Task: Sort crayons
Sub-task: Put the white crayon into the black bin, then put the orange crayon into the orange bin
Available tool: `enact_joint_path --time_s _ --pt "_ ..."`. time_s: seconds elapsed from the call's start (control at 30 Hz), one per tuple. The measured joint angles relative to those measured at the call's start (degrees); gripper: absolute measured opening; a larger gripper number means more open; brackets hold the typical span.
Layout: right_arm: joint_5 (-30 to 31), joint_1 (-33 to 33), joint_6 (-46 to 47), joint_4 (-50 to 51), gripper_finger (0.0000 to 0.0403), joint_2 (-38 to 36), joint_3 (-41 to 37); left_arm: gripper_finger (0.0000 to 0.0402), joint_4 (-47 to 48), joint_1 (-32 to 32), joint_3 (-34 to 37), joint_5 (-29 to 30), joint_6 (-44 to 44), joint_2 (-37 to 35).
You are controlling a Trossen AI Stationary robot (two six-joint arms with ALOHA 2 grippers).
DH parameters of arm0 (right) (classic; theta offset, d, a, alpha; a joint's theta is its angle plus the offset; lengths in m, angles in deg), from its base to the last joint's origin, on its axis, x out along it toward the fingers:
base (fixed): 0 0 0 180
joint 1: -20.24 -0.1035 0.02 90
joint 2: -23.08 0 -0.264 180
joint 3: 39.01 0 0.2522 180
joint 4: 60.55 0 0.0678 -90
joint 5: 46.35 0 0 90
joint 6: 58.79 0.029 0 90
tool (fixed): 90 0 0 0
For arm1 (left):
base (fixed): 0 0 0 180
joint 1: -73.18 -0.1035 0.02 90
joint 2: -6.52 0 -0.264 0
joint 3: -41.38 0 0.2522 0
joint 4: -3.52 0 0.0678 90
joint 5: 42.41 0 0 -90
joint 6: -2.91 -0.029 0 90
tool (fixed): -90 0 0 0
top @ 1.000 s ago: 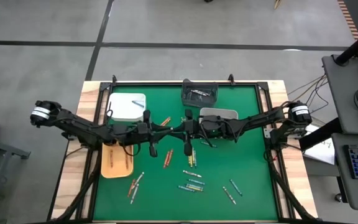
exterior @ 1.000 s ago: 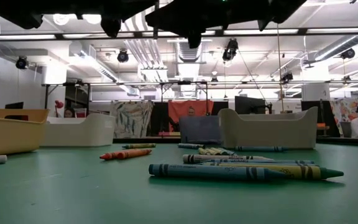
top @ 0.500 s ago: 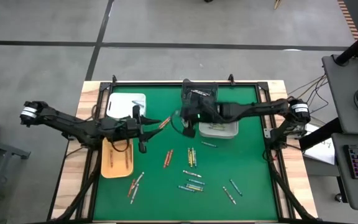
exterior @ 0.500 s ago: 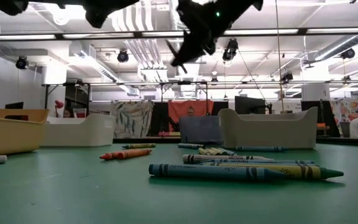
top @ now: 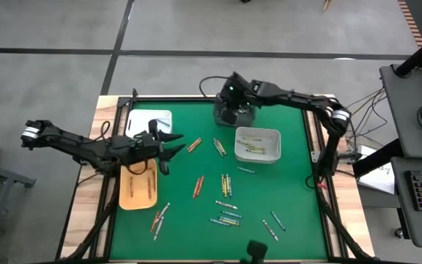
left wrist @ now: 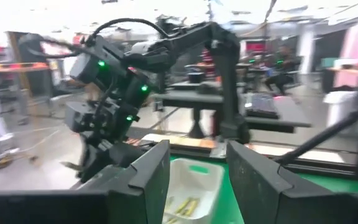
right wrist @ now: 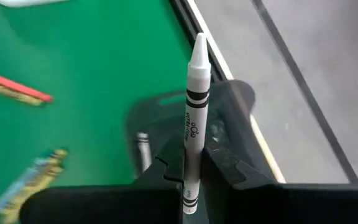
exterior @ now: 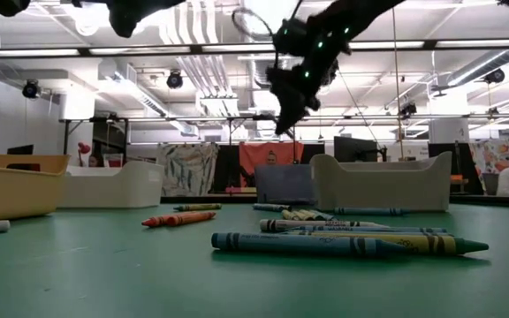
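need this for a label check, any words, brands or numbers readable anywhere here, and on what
No text can be read in full.
White crayon held in the right gripper: a small dark logo and one line of print, too small to read.
Crayons lying on the green table: wrapper print blurred, unreadable.

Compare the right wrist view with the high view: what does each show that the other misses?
Only the right wrist view shows the white crayon clamped upright in the right gripper, jaws shut on it. Only the high view shows the left gripper open beside the tan tray. Both show the dark bin beneath the right gripper, loose crayons and the green mat.
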Motion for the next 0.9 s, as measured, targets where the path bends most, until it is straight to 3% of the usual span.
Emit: enact_joint_path --time_s 0.27,0.43,0.63,0.9 --pt "-2.6 5.0 -8.4 15.1 0.0013 11.6 9.0 0.0142 3.3 0.0 0.0 8.4 -0.1 -0.1" --pt "-2.5 6.5 -12.1 27.8 0.0013 17.9 14.8 0.0142 4.7 0.0 0.0 9.2 -0.1 0.0" --pt "-2.5 6.8 -11.8 29.1 0.0036 20.5 18.1 0.0142 4.7 0.0 0.0 9.2 -0.1 0.0" --pt "-2.5 6.8 -11.4 28.2 0.0116 20.6 20.9 0.0142 5.9 0.0 0.0 9.2 0.2 0.0"
